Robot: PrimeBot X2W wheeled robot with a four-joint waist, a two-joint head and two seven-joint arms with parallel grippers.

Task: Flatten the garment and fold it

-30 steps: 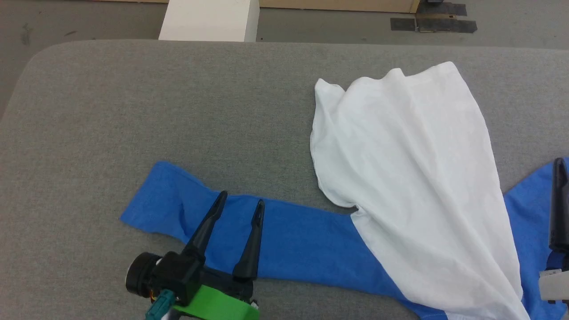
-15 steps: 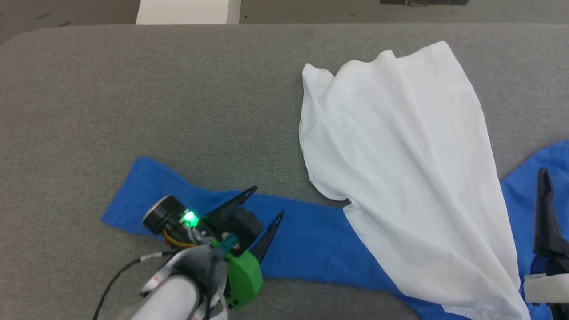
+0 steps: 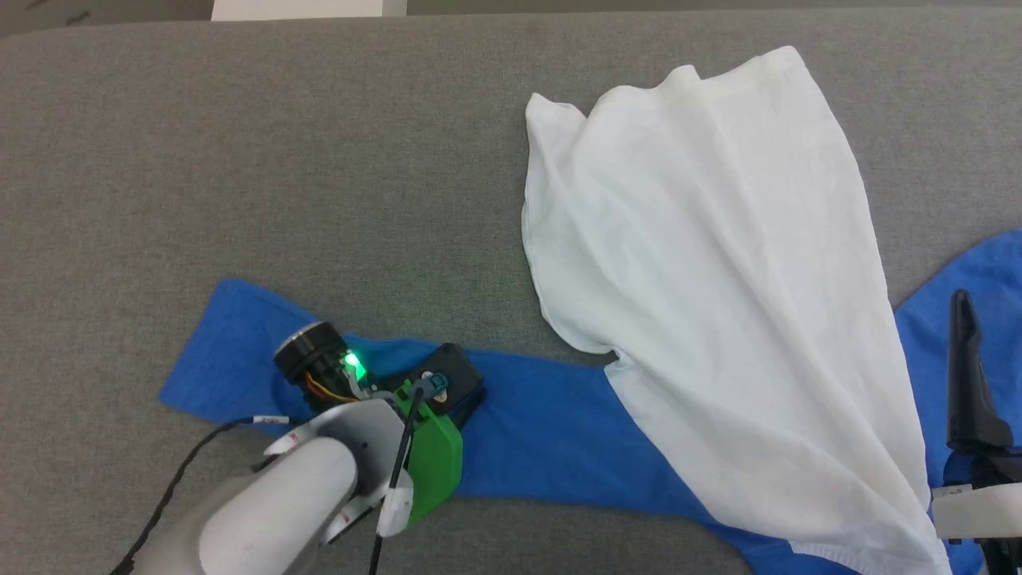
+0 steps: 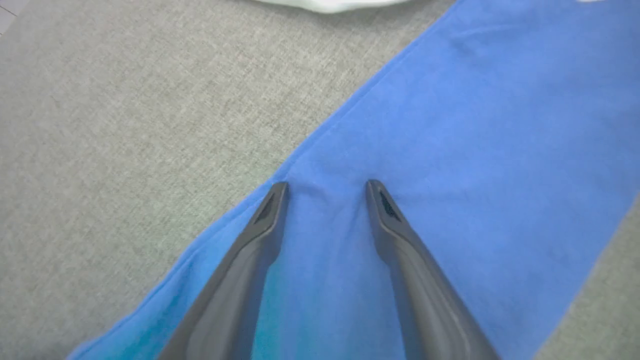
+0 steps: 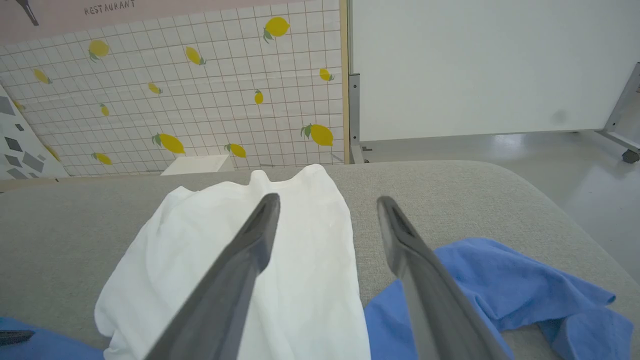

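Garment (image 3: 703, 263) lies on the table (image 3: 239, 144), its left sleeve (image 4: 450, 125) running crosswise beneath the nearer left end effector (image 4: 327, 185) (fingers apart, tips on blue fabric). The right end effector (image 5: 327, 199), likewise parted, hangs over the other sleeve.

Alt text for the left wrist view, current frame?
The left gripper, open, rests both dark tips on the blue sleeve of the garment, one tip at the sleeve's edge. Grey table surface flanks the sleeve; white fabric peeks in at the top.
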